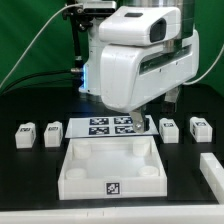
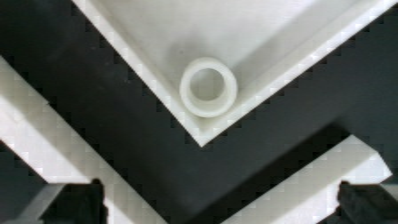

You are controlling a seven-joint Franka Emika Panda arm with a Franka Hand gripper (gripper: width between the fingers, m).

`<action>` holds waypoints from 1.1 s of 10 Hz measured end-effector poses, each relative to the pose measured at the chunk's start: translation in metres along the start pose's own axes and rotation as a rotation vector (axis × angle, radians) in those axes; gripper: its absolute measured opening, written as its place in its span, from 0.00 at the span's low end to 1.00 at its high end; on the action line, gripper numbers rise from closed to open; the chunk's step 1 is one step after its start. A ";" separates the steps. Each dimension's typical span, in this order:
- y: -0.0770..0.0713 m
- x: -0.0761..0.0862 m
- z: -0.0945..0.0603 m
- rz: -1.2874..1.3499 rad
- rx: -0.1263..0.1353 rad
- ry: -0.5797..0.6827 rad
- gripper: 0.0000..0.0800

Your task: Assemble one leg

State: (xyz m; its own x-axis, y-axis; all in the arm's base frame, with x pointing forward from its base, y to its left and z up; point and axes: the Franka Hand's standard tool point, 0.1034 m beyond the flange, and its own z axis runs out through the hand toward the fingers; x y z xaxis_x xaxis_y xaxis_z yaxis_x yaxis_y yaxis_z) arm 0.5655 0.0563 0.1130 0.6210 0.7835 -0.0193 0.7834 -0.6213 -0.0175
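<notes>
Four small white legs with marker tags stand on the black table: two at the exterior view's left (image 1: 25, 135) (image 1: 52, 132) and two at its right (image 1: 169, 128) (image 1: 198, 128). The large white square panel (image 1: 75, 170) lies in front of them. My gripper (image 1: 139, 118) hangs over the panel's far right corner, mostly hidden by the arm. In the wrist view my gripper (image 2: 214, 207) is open and empty, with its dark fingertips (image 2: 64, 205) wide apart. Below it lies a corner of the panel (image 2: 125, 45) with a round socket (image 2: 208, 85). No leg shows in the wrist view.
The marker board (image 1: 103, 125) lies behind the panel, partly under the arm. A white block (image 1: 212, 170) sits at the exterior view's right edge. Cables and a green backdrop stand behind the table.
</notes>
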 end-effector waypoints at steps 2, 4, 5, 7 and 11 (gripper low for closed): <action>0.000 0.000 0.000 0.000 0.000 0.000 0.81; 0.000 0.000 0.000 -0.020 0.000 0.000 0.81; 0.000 0.000 0.000 -0.044 0.000 0.000 0.81; -0.004 -0.006 0.004 -0.123 -0.007 0.006 0.81; -0.048 -0.079 0.032 -0.572 0.008 -0.003 0.81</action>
State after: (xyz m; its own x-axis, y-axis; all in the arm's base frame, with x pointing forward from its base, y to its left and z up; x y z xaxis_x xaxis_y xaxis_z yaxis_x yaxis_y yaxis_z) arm 0.4783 0.0243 0.0835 0.0984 0.9951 -0.0077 0.9946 -0.0986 -0.0338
